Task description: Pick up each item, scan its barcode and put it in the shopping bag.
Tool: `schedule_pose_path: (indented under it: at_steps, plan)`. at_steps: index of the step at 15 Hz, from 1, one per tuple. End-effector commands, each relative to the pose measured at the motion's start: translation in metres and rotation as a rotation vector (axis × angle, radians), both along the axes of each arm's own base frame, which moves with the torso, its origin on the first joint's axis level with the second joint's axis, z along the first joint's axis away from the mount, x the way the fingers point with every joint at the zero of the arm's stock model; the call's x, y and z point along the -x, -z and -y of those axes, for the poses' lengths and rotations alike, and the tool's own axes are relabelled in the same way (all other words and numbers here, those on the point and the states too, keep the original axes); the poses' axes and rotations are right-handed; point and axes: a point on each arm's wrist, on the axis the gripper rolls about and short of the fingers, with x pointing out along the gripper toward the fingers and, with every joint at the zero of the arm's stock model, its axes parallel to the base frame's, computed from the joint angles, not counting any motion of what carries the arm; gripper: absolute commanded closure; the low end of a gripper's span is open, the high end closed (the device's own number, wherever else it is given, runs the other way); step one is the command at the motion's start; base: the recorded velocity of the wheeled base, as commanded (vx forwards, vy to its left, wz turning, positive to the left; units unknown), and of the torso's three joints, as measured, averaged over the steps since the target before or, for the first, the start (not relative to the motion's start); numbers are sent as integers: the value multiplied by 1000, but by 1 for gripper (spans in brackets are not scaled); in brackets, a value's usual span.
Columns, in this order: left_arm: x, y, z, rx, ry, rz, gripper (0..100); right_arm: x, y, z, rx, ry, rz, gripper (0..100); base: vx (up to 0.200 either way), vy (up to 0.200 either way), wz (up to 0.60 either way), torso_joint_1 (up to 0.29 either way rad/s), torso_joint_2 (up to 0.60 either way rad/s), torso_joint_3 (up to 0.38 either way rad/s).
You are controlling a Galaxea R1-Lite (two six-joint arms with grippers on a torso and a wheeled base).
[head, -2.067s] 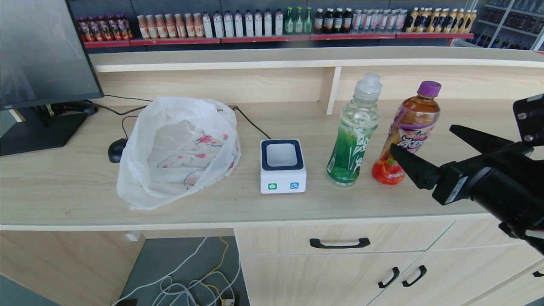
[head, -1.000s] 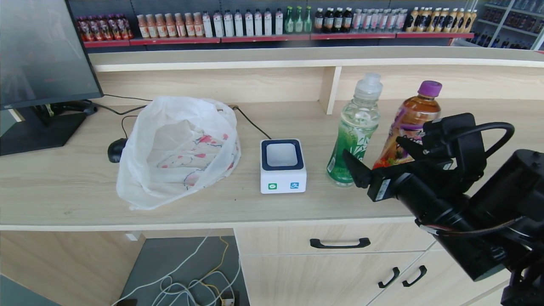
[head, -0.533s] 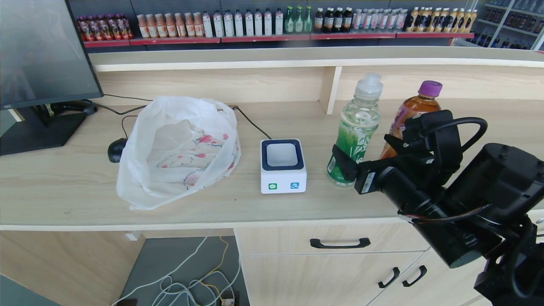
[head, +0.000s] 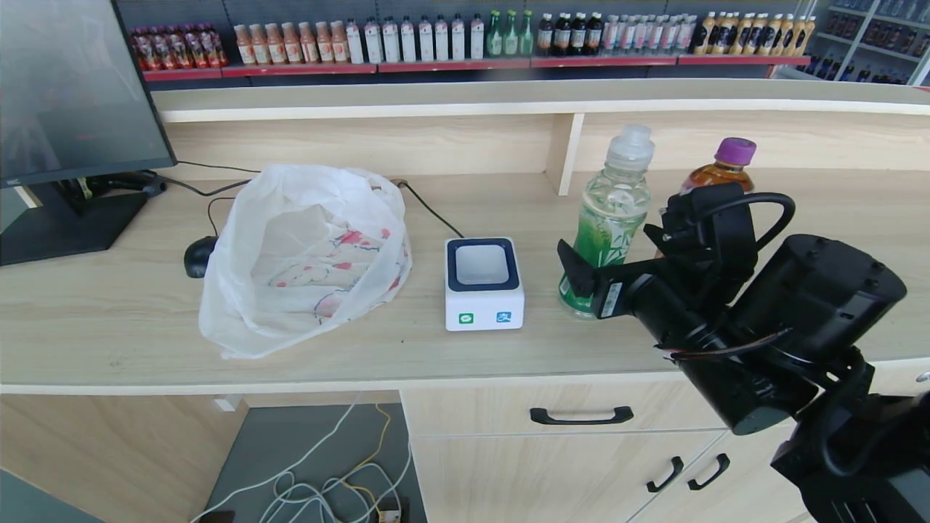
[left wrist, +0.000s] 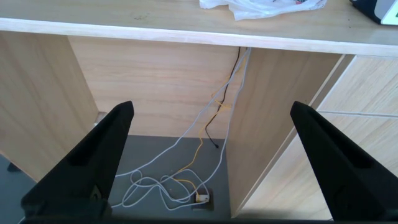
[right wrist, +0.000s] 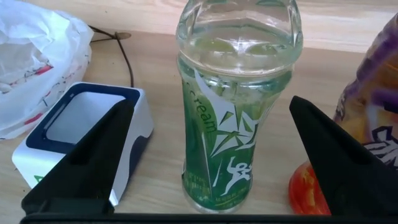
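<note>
Right jaws have advanced, seemingly straddling the green bottle (head: pixel 610 207).

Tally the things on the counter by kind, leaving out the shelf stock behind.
Drink bottles: 2, the green-label bottle and the purple-capped bottle
Barcode scanner: 1
Shopping bag: 1
Computer mouse: 1
Monitor: 1
Total: 6

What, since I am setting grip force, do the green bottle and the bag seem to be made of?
The green bottle looks like clear, glossy plastic: its upper part is see-through, with a printed green wrap below. The bag looks like thin, translucent white plastic film: it is crumpled and slumped, with faint red print showing through.
</note>
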Motion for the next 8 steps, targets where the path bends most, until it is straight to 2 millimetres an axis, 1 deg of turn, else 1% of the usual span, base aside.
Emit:
schedule_pose_path:
  at_steps: [1,6,8]
  plan:
    - [0,0,0,0,1,1,0,-7,3,0,4,14,-6,0,0,0,0,0,0,0]
    - [0,0,0,0,1,1,0,-17,7,5,3,45,-4,0,0,0,0,0,0,0]
    - [0,0,0,0,0,1,0,-23,4,5,-7,57,12,0,0,0,0,0,0,0]
